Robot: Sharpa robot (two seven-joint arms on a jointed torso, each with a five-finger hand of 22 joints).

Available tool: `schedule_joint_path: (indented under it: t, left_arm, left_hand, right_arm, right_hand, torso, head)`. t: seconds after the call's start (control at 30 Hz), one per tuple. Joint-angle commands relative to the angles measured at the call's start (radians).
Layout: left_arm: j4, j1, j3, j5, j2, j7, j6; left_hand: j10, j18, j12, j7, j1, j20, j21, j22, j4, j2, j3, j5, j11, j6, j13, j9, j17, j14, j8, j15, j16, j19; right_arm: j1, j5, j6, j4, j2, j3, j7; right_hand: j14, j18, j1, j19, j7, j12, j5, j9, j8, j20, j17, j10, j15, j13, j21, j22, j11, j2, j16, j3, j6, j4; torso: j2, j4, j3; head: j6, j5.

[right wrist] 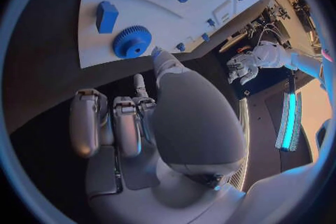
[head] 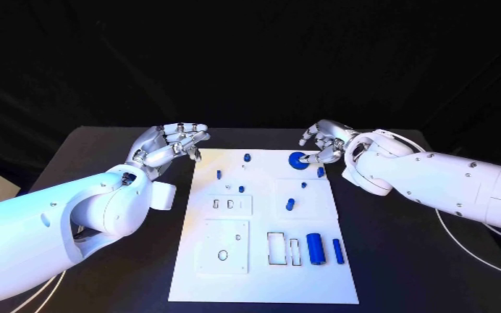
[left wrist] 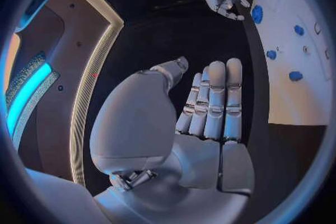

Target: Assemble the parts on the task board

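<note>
The left hand (head: 170,143) is held just off the board's (head: 313,284) far left corner, fingers apart and lightly curled, nothing gripped. The right hand (head: 328,141) is placed at the far right end, its fingertips at the gear (head: 300,159); it is not gripped. The gear lies flat. A cylinder (head: 314,248) near the front lies lengthwise along the board.

task board (head: 261,284): 1 | robot hands: 2 | blue parts: roughly 10
</note>
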Motion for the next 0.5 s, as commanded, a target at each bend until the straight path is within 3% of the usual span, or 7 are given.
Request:
schedule_joint_path:
  t: [0.03,0.33,0.5]
  left_arm:
    - [0.001,0.001,0.001,0.003,0.002,0.006,0.008]
    - [0.003,0.001,0.001,0.003,0.001,0.005,0.008]
    - [0.001,0.001,0.001,0.003,0.0,0.004,0.007]
  left_hand:
    - [-0.009,0.014,0.001,0.002,-0.001,0.0,0.004,0.002,-0.003,0.0,0.002,0.002,0.001,-0.007,0.001,0.001,0.0,-0.004,-0.003,0.005,0.005,-0.008]
    - [-0.009,0.014,0.001,0.002,-0.001,0.0,0.004,0.002,-0.003,0.0,0.002,0.002,0.001,-0.007,0.001,0.001,0.0,-0.004,-0.003,0.005,0.005,-0.008]
    - [-0.01,0.014,0.001,0.002,-0.003,0.001,0.006,0.003,-0.003,0.0,0.002,0.002,0.001,-0.007,0.002,0.002,0.0,-0.005,-0.002,0.005,0.006,-0.01]
  right_arm:
    - [-0.001,0.015,0.064,-0.014,0.01,0.0,-0.018]
    - [-0.006,0.013,0.071,-0.048,0.036,0.0,-0.034]
    - [-0.011,0.013,0.077,-0.062,0.047,0.0,-0.035]
  right_hand:
    - [0.104,-0.021,0.001,0.008,0.001,0.006,0.004,0.001,0.005,0.001,0.261,0.106,0.01,0.262,0.009,0.072,0.004,0.01,0.004,0.001,-0.005,-0.001]
    - [0.104,-0.023,0.005,0.012,0.002,0.006,0.007,0.002,0.01,0.003,0.263,0.106,0.011,0.262,0.017,0.082,0.005,0.02,0.005,0.012,-0.003,-0.002]
    - [0.104,-0.024,0.01,0.013,0.002,0.006,0.012,0.002,0.014,0.003,0.263,0.106,0.011,0.262,0.019,0.085,0.005,0.024,0.005,0.022,0.0,-0.004]
  torso:
    - [0.001,0.0003,-0.0018]
    - [0.0,0.002,-0.0028]
    - [0.0,-0.001,-0.0013]
  head:
    - [-0.002,0.0]
    - [-0.007,-0.001]
    - [-0.012,0.004]
